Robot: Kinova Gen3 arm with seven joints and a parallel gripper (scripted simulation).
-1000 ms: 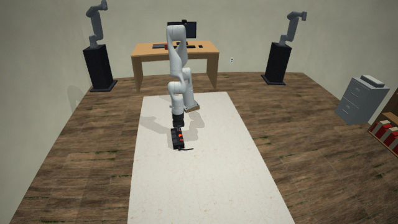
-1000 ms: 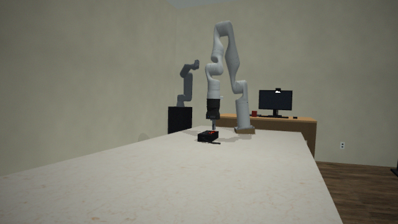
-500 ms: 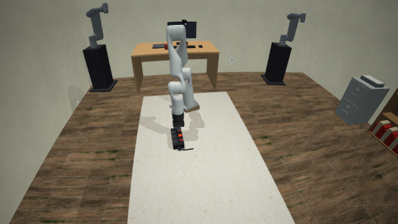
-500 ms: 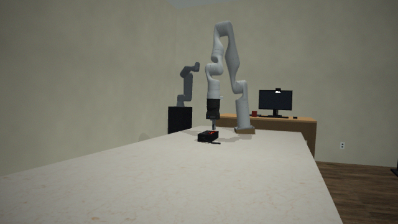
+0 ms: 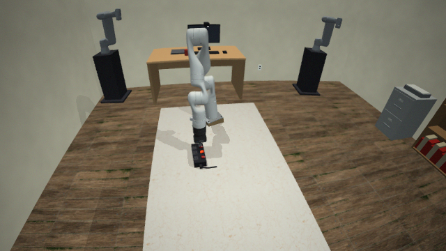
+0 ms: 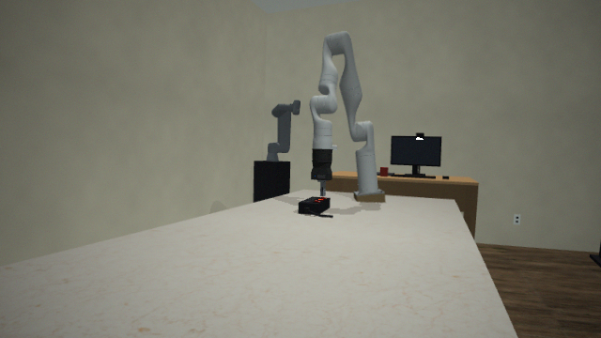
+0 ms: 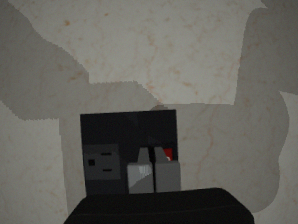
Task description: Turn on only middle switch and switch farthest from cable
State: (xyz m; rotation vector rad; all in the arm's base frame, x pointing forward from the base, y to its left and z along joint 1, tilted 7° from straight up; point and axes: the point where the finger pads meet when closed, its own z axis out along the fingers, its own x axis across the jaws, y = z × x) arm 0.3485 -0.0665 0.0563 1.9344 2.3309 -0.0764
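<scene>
A black power strip (image 5: 198,155) lies flat on the white table, with its cable (image 5: 208,167) at the near end. It also shows in the exterior view (image 6: 314,205) and in the wrist view (image 7: 129,151). Glowing red switches (image 5: 201,152) show on its top; I cannot tell how many are lit. My gripper (image 5: 200,143) is shut and empty. It points straight down at the strip's far end, the end away from the cable. In the wrist view the closed fingertips (image 7: 154,175) sit right beside a red switch (image 7: 169,155). In the exterior view the gripper (image 6: 322,192) is just above the strip.
The arm's base (image 5: 213,119) is mounted on the table behind the strip. A wooden desk with a monitor stands beyond the table. Two other arms on black pedestals (image 5: 111,74) (image 5: 311,70) stand at the back. A grey filing cabinet (image 5: 404,111) is at the right.
</scene>
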